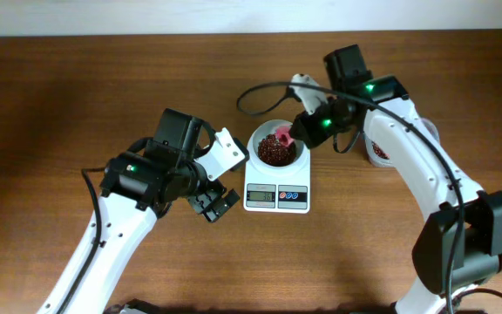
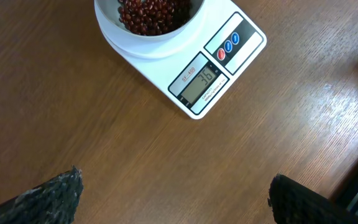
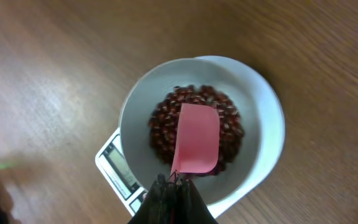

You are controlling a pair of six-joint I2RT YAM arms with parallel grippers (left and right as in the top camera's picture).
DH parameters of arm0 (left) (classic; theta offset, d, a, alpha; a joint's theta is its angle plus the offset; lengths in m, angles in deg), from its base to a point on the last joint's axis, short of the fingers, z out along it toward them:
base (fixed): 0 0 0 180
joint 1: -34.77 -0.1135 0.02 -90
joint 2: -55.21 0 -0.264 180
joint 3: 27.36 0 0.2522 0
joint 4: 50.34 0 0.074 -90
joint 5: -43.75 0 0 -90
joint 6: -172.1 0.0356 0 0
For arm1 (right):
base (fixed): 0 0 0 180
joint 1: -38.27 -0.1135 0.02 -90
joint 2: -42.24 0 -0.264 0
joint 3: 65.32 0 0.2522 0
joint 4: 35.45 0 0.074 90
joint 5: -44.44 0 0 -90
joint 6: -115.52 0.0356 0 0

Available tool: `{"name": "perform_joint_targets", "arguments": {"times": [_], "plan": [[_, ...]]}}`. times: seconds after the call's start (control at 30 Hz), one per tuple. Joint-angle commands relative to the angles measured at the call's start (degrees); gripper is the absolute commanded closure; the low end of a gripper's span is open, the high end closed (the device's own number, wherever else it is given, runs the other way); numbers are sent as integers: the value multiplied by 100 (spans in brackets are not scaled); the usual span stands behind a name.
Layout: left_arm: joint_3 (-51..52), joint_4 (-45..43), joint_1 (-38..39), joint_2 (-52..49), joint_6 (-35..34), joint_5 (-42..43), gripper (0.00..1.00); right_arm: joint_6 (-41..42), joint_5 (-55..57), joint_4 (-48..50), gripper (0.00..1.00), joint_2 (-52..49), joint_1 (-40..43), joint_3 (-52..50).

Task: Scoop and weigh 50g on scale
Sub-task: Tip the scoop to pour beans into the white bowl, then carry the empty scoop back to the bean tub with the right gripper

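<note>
The beans (image 3: 165, 119) lie as a loose dark red-brown heap in the round white bowl (image 3: 135, 102) that stands on the scale (image 1: 276, 187), filling its bottom and well below its rim. I see the scale near the middle of the bench (image 1: 103, 87), its long axis running away from the arms' bases, with the bowl on the far end and the grey display (image 2: 201, 81) and the red and blue buttons (image 2: 229, 45) on the near end; the digits look like 36 to me. Over the heap sits the pink spoon (image 3: 196, 138), its broad end out above the beans and its handle running back to the right fingers (image 3: 164, 200), which are pressed together on that handle above the scale's bowl; I cannot tell whether the spoon touches the beans. To the left of the scale, near its display end, the left fingers (image 2: 50, 195) hang above bare bench, spread wide and holding nothing. To the right of the scale, a second container (image 1: 378, 154) with something dark red inside peeks out from behind the right arm, mostly hidden.
</note>
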Motion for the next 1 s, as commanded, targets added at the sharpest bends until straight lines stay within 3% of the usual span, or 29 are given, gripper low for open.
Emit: {"name": "perform_joint_targets", "arguments": {"times": [0.0,0.1,0.2,0.3,0.53,0.77,0.97], "plan": [[17,-2,-31,50,90,20,1,-186,1158,50,96,162,-151,151],[17,-2,-31,50,90,20,1,-201,321,-151,96,164,-280,197],[17,0,-31,50,90,20,1,-420,1685,-52,96,162,-446,199],[17,-2,-31,50,90,20,1,-389,901,-208,96,164,-503,348],[17,-2,-31,50,90,20,1,-337,1628,-317,96,168,-470,439],[17,-2,-31,50,90,20,1,-328,1770,-345,96,494,-72,614],[17,-2,-31,50,90,20,1,269,1801,-452,96,960,933,654]]}}
